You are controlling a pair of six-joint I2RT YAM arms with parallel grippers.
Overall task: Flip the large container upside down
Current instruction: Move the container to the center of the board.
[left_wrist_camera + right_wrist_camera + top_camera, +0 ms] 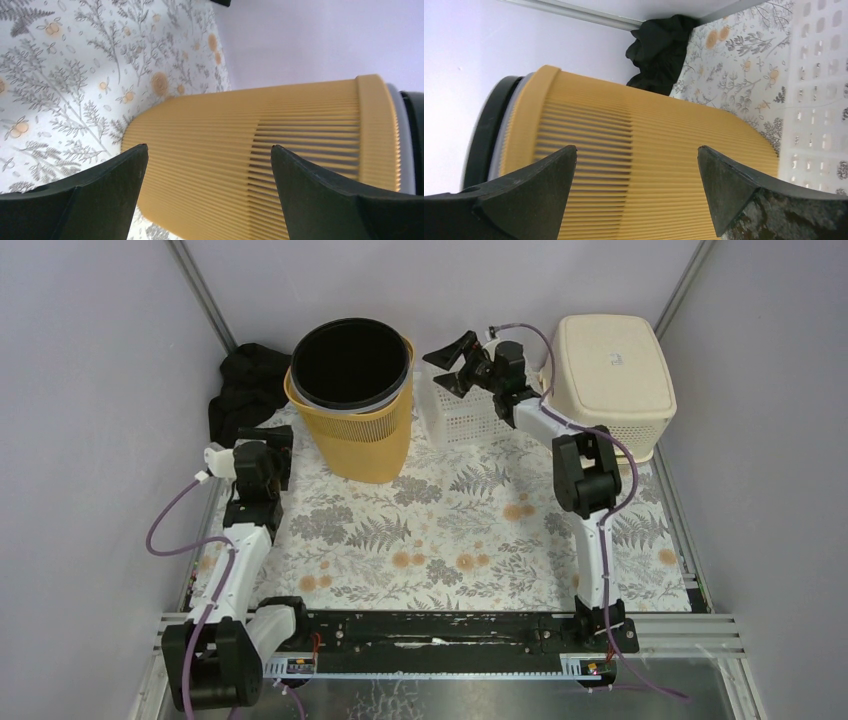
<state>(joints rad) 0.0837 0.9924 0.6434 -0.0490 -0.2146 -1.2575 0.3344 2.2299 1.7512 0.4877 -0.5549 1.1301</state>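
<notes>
a: which step is this?

b: the approach, i judge; the bin [352,430] stands upright near the far edge of the tabletop, left of the middle, mouth up, with a black liner [305,365] inside; nothing is turned over yet.

a: and the grippers?

b: the left gripper [272,445] sits by the left edge, facing the bin's ribbed side; its fingers [100,195] are spread wide and frame the wall in the wrist view; it holds nothing, and from above it looks just clear of the bin; the right gripper [448,367] hovers at the far edge between the bin and a small white basket [470,420]; its fingers [734,185] are just as wide, empty, near the rim but apart.

a: what does the next move call for?

b: probably both closing in on opposite sides, catching the rim or pressing the wall, then lifting and rolling together; the wall tapers, so a low grip may slip; the liner may drop out.
</notes>
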